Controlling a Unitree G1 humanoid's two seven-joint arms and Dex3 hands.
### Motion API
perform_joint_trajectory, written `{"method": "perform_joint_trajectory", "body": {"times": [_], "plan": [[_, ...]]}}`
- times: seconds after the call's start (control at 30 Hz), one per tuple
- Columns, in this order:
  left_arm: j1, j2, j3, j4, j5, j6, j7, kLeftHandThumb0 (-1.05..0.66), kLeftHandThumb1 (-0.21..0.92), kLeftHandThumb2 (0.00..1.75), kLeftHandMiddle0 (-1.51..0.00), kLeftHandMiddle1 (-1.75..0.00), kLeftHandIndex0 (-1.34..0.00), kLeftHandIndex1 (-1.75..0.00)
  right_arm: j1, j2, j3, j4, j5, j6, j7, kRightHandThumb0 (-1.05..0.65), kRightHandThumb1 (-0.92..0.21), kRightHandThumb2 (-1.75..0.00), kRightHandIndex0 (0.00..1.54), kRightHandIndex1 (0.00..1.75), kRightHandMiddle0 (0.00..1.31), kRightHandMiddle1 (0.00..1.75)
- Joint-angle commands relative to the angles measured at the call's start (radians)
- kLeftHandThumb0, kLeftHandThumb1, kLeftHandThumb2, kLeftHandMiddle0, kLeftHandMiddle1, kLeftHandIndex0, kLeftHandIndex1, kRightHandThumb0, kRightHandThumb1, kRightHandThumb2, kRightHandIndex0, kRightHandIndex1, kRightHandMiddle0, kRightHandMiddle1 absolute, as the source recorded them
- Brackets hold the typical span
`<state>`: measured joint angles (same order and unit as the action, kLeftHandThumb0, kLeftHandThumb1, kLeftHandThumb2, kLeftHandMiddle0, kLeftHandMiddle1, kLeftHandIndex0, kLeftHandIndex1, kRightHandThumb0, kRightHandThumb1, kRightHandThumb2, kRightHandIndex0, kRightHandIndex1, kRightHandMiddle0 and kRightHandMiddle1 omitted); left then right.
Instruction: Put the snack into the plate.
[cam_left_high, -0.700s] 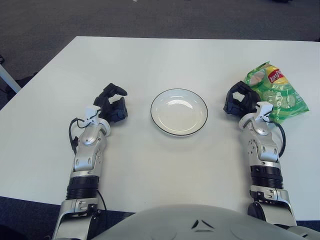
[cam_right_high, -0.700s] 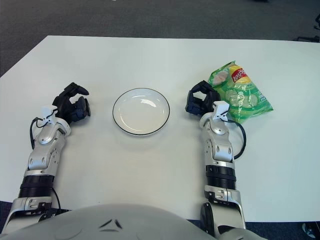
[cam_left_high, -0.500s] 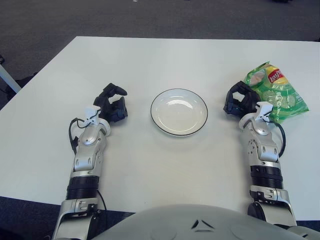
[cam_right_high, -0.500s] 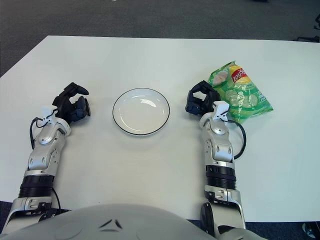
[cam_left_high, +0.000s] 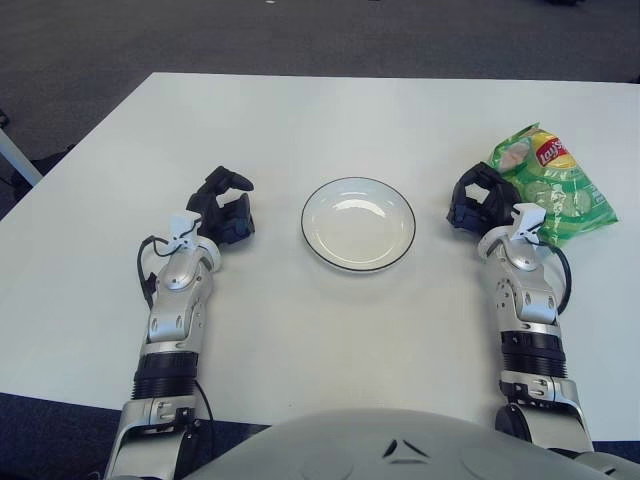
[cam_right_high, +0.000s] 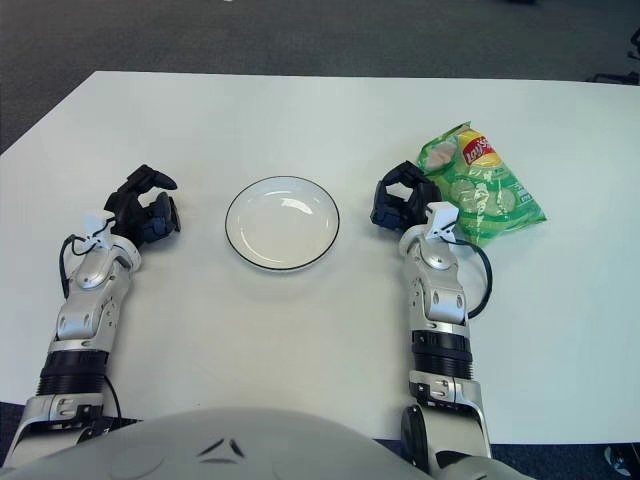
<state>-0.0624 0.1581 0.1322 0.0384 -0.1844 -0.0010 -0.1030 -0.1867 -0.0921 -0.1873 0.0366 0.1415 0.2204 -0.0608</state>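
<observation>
A Unitree G1 humanoid faces a white counter (cam_left_high: 300, 120) with the job barely begun: the green snack (cam_left_high: 553, 186) bag lies flat on the counter at the robot's right, well apart from the plate (cam_left_high: 358, 223), which sits bare at the centre. The right hand (cam_left_high: 479, 203) shows just beside the bag's near-left edge, its dark fingers (cam_left_high: 468, 185) loosely curled and gripping nothing; whether they touch the bag cannot be told. The left hand (cam_left_high: 225, 208) shows to the left of the plate, fingers likewise curled and holding nothing. By these views, everything remains to be done: grasping the bag, carrying it leftward and setting it in the plate.
</observation>
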Motion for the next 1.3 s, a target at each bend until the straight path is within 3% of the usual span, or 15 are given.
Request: {"method": "perform_joint_trajectory", "body": {"times": [0.0, 0.37, 0.93, 1.17, 1.27], "plan": [[0.1, -0.057, -0.013, 0.046, -0.006, 0.007, 0.001, -0.43, 0.43, 1.17, -1.11, -1.75, -0.51, -1.75, 0.098, 0.033, 0.003, 0.049, 0.007, 0.044, 0.001, -0.49, -0.29, -1.35, 1.3, 1.75, 0.64, 1.75], [0.095, -0.051, -0.016, 0.057, -0.003, -0.002, -0.005, -0.47, 0.3, 1.33, -1.14, -1.75, -0.62, -1.75, 0.094, 0.033, 0.004, 0.059, 0.002, 0.033, -0.002, -0.49, -0.29, -1.35, 1.29, 1.75, 0.64, 1.75], [0.06, -0.033, -0.015, 0.106, 0.007, -0.021, -0.025, -0.47, 0.31, 1.32, -1.17, -1.75, -0.61, -1.75, 0.101, -0.004, 0.06, 0.095, -0.093, -0.158, 0.02, -0.49, -0.29, -1.35, 1.28, 1.75, 0.64, 1.75], [0.042, -0.029, -0.013, 0.137, 0.014, -0.039, -0.029, -0.47, 0.31, 1.32, -1.17, -1.75, -0.61, -1.75, 0.101, -0.015, 0.065, 0.056, -0.088, -0.156, 0.044, -0.49, -0.29, -1.35, 1.28, 1.75, 0.64, 1.75], [0.034, -0.03, -0.009, 0.15, 0.007, -0.04, -0.036, -0.47, 0.3, 1.32, -1.16, -1.75, -0.61, -1.75, 0.096, -0.026, 0.062, -0.017, -0.079, -0.107, 0.053, -0.49, -0.29, -1.35, 1.27, 1.75, 0.63, 1.75]]}}
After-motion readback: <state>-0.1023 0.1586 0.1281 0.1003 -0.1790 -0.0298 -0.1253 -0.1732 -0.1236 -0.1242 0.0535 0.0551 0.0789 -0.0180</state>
